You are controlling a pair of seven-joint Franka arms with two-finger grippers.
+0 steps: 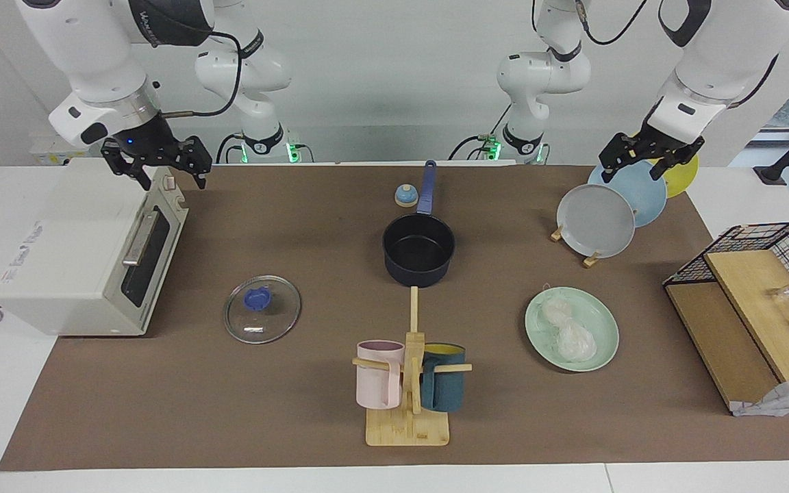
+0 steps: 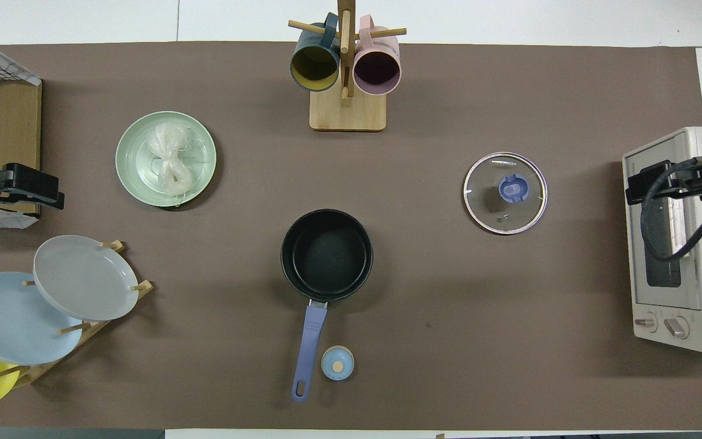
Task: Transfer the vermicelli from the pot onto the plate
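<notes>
The vermicelli lies as a whitish wrapped bundle on the mint-green plate, toward the left arm's end of the table; it also shows in the overhead view on the plate. The navy pot stands mid-table with nothing in it, its blue handle pointing toward the robots; its black inside is bare in the overhead view. My left gripper is open and empty, raised over the plate rack. My right gripper is open and empty, waiting over the toaster oven.
A rack holds a grey plate, a light blue plate and a yellow plate. A glass lid lies beside the toaster oven. A mug tree stands farther from the robots than the pot. A small blue knob and a wire basket are there too.
</notes>
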